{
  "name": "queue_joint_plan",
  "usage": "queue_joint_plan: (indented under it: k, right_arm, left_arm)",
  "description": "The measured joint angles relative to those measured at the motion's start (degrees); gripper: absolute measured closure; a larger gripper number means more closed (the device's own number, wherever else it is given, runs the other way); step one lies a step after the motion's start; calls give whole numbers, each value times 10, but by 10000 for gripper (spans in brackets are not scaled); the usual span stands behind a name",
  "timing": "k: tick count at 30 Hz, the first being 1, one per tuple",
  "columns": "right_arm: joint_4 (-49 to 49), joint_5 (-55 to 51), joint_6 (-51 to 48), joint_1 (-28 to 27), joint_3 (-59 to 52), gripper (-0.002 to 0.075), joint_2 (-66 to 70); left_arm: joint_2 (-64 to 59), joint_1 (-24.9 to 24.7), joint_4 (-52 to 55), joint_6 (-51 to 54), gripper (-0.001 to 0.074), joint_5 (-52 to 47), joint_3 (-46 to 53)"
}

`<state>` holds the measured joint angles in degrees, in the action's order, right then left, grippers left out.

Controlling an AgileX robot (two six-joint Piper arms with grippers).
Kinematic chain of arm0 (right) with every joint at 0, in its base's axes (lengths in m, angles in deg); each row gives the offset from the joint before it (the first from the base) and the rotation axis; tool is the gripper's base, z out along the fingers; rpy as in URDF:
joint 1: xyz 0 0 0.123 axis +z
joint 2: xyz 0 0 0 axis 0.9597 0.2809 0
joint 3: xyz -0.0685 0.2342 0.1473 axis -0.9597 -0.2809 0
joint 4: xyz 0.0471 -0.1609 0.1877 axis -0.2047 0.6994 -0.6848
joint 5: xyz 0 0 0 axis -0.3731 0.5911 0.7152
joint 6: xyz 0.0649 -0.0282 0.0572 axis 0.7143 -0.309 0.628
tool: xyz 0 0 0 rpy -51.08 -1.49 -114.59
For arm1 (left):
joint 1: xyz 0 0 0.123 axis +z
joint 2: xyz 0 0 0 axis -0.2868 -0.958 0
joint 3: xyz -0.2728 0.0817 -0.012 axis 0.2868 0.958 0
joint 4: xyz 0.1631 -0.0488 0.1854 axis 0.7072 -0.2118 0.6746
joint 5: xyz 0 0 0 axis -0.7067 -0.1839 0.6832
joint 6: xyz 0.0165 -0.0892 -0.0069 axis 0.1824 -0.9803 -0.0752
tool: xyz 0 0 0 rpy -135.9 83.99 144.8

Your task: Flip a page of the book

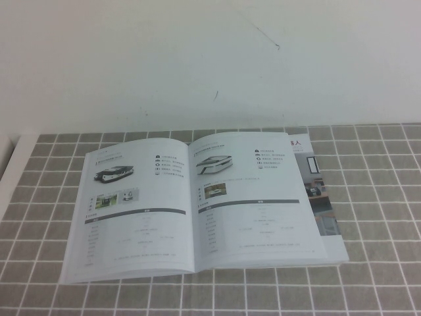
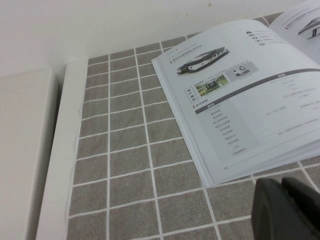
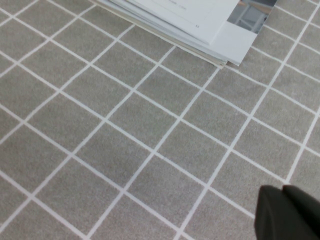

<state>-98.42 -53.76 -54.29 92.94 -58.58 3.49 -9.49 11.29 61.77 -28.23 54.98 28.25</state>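
Grey tiled cloth (image 1: 368,197) carries your open book (image 1: 197,204) at centre; left gripper (image 2: 285,210) and right gripper (image 3: 287,212) are closed, at seven and five o'clock.

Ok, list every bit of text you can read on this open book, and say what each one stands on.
"人": large character on the book's cover edge, at its far end.
Headings, tables, icon labels on the left page and right page: too small to read.
Page numbers: blurred.
Left gripper, near the book's left corner, and shut right gripper, over the cloth: no text.
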Motion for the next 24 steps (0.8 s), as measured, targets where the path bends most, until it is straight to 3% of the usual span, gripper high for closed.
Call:
queue_joint_plan:
  k: [14, 24]
  right_arm:
    - [-1, -9, 0, -6, 0, 727, -20]
    - [-6, -54, 0, -173, 0, 727, -223]
  left_arm:
    - [0, 0, 0, 0, 739, -1, 0]
    - [0, 0, 0, 1, 739, -2, 0]
